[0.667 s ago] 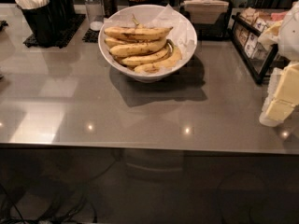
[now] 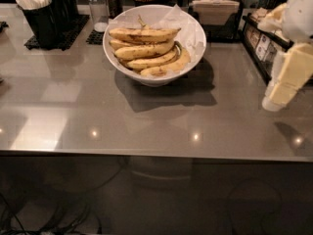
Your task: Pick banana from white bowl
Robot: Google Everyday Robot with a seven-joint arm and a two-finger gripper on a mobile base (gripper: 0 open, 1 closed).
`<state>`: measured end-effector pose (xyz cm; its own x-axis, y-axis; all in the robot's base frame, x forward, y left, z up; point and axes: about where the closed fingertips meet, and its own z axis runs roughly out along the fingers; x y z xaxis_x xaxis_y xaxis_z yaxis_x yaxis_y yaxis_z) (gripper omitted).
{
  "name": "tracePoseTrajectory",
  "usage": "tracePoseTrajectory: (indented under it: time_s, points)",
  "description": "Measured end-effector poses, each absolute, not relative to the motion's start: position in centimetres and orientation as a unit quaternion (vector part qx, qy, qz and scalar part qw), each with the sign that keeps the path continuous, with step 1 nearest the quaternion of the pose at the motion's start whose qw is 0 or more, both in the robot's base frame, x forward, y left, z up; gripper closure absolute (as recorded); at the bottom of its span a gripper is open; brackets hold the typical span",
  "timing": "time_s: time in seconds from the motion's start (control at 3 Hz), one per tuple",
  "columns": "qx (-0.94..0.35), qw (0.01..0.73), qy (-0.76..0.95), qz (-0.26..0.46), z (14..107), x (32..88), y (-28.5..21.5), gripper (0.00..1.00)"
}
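Glossy white bowl [image 2: 152,79], crumpled paper lining [image 2: 190,29], polished counter [image 2: 98,109], cream plastic claw [image 2: 275,96] far right.

My gripper [image 2: 284,80], at the right edge over the counter [image 2: 146,111]: cream-yellow, blocky, flat-faced segments stacked one below another, ending in a paler rounded tip at the bottom. Above it my arm [image 2: 299,13] is a smooth, rounded white housing.

gripper [image 2: 275,96] at the right edge, risen slightly, shifted a little left
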<state>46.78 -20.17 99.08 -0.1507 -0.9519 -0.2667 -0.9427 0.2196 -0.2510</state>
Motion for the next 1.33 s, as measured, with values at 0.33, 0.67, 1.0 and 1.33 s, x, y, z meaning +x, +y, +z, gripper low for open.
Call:
tracePoseTrajectory:
  time_s: [0.33, 0.67, 1.0, 1.33]
  points:
    - [-0.674, 0.198, 0.709, 0.064, 98.6, 52.0, -15.7, 0.0]
    - [-0.703, 0.221, 0.666, 0.118, 99.3, 56.4, -10.8, 0.0]
    - [-0.698, 0.266, 0.657, 0.104, 102.0, 58.1, -10.2, 0.0]
    - [-0.689, 0.29, 0.652, 0.128, 100.7, 58.6, -10.1, 0.0]
